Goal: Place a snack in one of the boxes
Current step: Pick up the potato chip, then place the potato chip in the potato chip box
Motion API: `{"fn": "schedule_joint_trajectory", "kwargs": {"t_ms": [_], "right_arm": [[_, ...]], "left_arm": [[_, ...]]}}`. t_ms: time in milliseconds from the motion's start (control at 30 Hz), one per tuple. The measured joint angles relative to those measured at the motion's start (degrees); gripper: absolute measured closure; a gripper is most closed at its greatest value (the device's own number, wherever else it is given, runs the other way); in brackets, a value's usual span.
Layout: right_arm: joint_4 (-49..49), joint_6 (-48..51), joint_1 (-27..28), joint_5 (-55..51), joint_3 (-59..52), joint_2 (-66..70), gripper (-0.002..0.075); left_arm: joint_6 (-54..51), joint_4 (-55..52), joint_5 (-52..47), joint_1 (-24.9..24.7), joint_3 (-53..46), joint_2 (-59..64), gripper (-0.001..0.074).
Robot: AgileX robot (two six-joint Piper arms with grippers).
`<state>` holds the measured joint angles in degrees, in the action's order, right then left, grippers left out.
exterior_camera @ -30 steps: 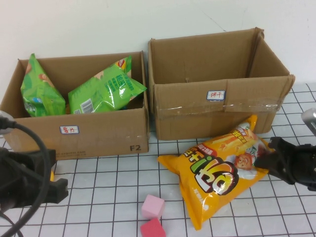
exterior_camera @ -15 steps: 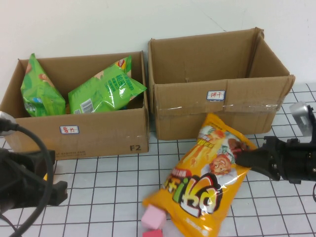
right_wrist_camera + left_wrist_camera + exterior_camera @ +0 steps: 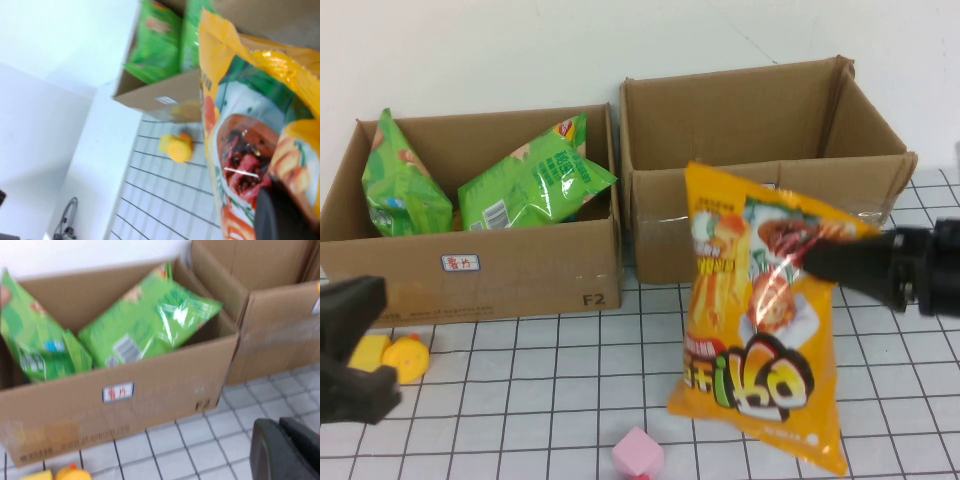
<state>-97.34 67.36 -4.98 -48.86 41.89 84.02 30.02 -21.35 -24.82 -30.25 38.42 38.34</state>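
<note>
Lifted: orange snack bag [image 3: 756, 320], right gripper [image 3: 817, 262].

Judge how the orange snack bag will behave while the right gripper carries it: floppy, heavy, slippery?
The orange snack bag hangs from the right gripper, pinched at one edge, so it is probably floppy and may swing. Its puffed shape suggests it is light. The glossy film could slip. The left gripper sits high, away from it.
</note>
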Motion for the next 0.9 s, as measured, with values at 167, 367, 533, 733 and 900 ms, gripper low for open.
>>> {"fn": "schedule_joint_trajectory", "kwargs": {"t_ms": [167,367,533,733,900], "right_arm": [[0.5,-1.8,0.0,-2.1,5.5,-2.2,0.0726],[0.5,-4.0,-2.1,-0.6,15.2,-2.3,0.0726],[0.5,-3.6,-6.3,8.4,23.1,-1.3,0.0726],[0.5,-3.1,-12.5,14.3,35.0,6.4,0.0726],[0.5,-3.4,-17.7,17.6,46.4,15.9,0.0726]], "left_arm": [[0.0,-1.1,0.1,0.0,0.0,-3.7,0.0736],[0.0,-2.0,-4.2,0.0,0.0,-6.9,0.0736],[0.0,-4.7,-11.6,0.0,0.0,-9.8,0.0736],[0.0,-7.5,-18.2,0.0,0.0,-12.4,0.0736],[0.0,-8.0,-21.5,0.0,0.0,-12.7,0.0736]]}}
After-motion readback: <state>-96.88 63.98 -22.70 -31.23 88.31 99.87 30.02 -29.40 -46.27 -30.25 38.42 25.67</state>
